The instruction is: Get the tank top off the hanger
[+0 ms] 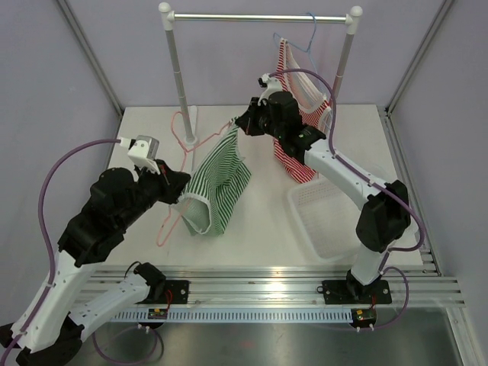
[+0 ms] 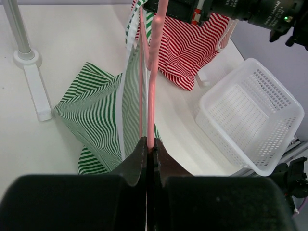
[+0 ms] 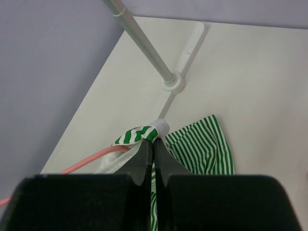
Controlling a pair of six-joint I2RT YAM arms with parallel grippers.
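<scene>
Though apart, basket (image 1: 328, 217) beside tank top (image 1: 221, 179).

I'm holding the green-and-white striped tank top (image 1: 221, 179) stretched on its pink hanger (image 2: 152, 96) mid-surface, strap pinched in my right jaws at one o'clock, body sagging toward seven.

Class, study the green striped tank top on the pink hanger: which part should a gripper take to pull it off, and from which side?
Take the green tank top's shoulder strap, probably from the far end: it is a narrow hemmed band on the pink hanger, thin enough to pinch. The right gripper is shut on it there, while the left gripper clamps the hanger's near end.
</scene>
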